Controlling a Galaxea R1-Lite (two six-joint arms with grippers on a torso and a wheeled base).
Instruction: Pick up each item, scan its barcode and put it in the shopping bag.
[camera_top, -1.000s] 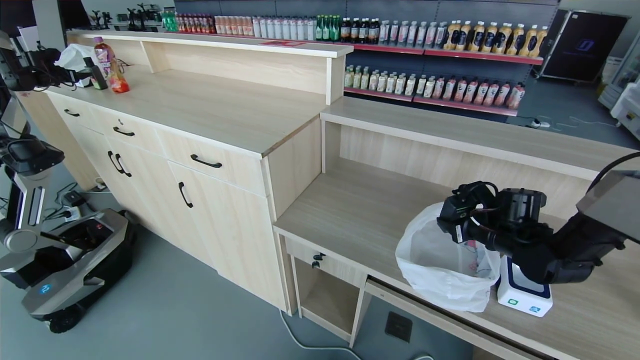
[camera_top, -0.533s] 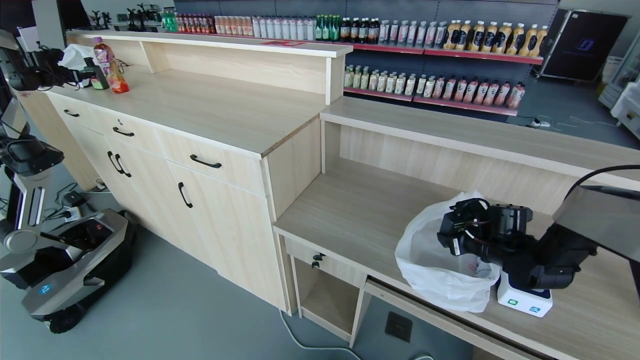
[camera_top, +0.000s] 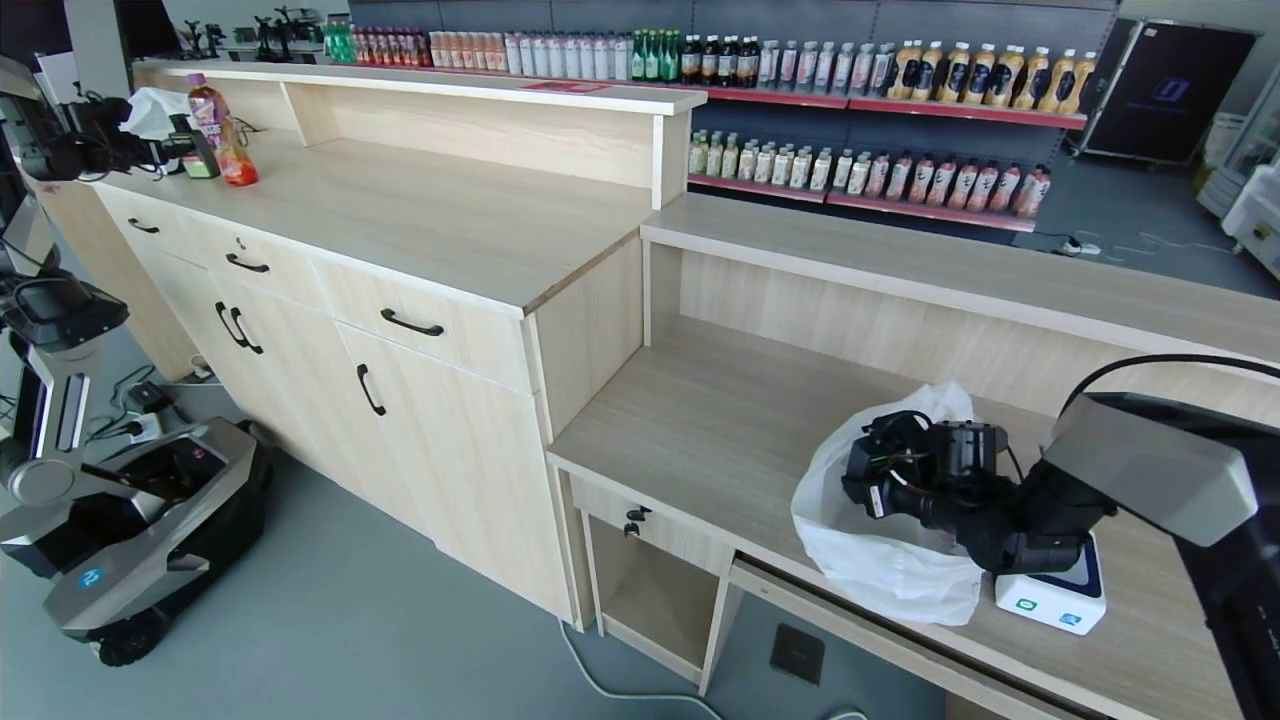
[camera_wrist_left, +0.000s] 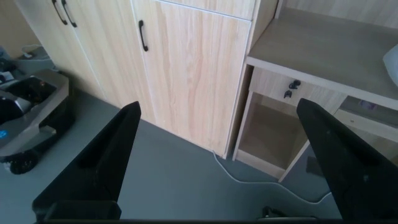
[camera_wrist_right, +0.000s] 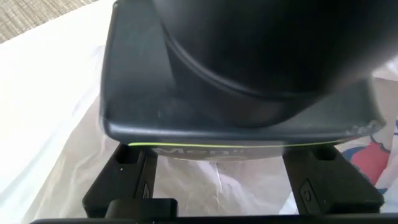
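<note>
jaws of right gripper look clamped on a dark item, 1 finger each side in wrist view. left gripper jaws wide apart, nothing btwn, hanging over the floor. over the last 1 s the right arm has come down & fwd, from above the shopping bag into its mouth. scanner sits just beside bag. prob scan done, release inside is next.
</note>
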